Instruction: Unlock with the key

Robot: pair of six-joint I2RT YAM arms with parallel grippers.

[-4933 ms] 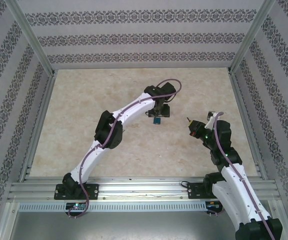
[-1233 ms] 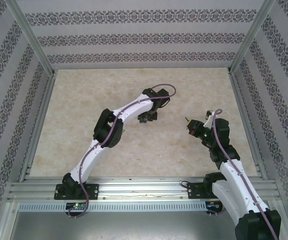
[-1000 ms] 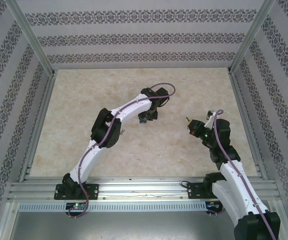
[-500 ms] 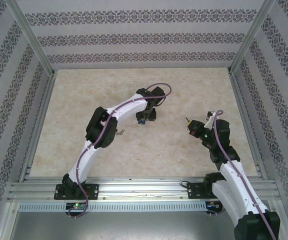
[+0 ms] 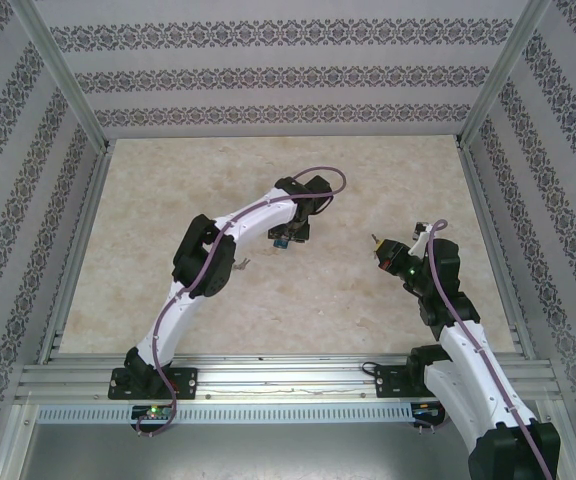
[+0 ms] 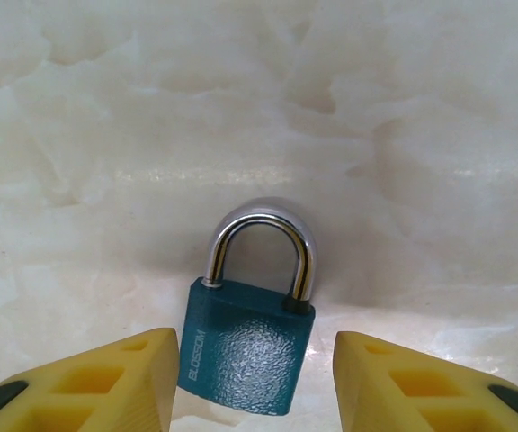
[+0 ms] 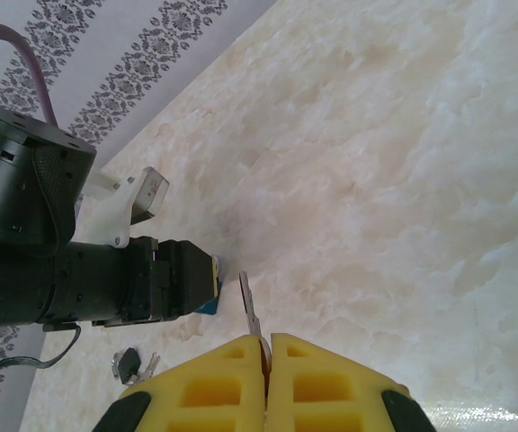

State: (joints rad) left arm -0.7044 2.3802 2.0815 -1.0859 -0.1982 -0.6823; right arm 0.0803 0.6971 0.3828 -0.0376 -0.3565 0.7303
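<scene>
A teal padlock (image 6: 245,346) with a silver shackle lies flat on the marble table (image 6: 403,135). It sits between the yellow fingers (image 6: 106,382) of my left gripper (image 6: 257,378), which is open; the left pad is close beside the lock body and the right pad stands clear of it. From above, the left gripper (image 5: 288,238) hovers over the padlock (image 5: 281,242) mid-table. My right gripper (image 7: 266,340) is shut on the key (image 7: 250,306), whose blade points toward the left gripper. The right gripper (image 5: 376,243) holds off to the right of the lock.
A small bunch of spare keys (image 5: 240,264) lies on the table left of the padlock, also seen as the spare keys (image 7: 133,364) in the right wrist view. Patterned walls and aluminium rails (image 5: 78,130) enclose the table.
The left gripper has moved down and slightly left and narrowed its opening, with the lock lying on the table. The right arm with the key has barely moved.
</scene>
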